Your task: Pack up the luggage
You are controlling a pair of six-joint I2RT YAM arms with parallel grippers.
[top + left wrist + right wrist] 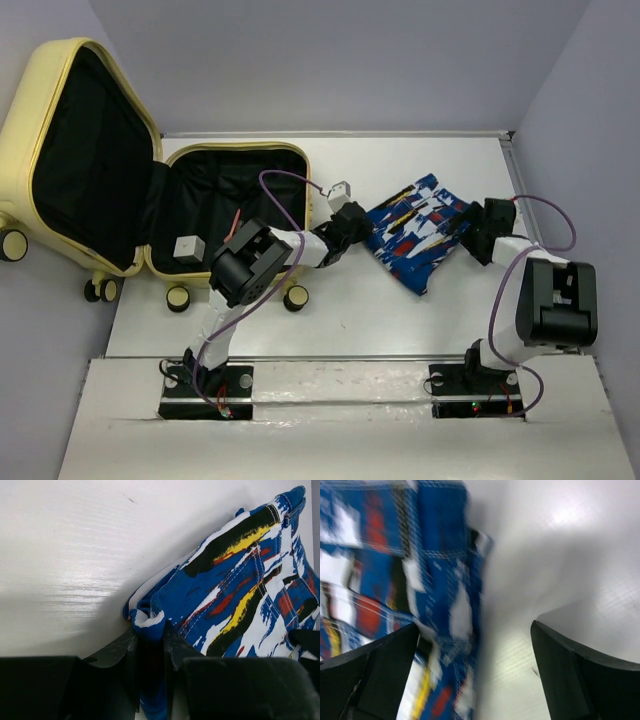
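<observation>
L claw (150, 641) on cloth (235, 590) nr luggage (22, 125)

Both arms share one build: white tubular links between bulky black joint housings. The left arm (232, 275) and the right arm (553, 300) are each bolted to a flat black base plate (235, 385), and a thin purple cable (572, 230) loops loosely along each. Red wires show at the bases. The left gripper (150, 640) and right gripper (475, 650) have matte black, wedge-shaped fingers (385, 665); the left pair looks scuffed.
</observation>
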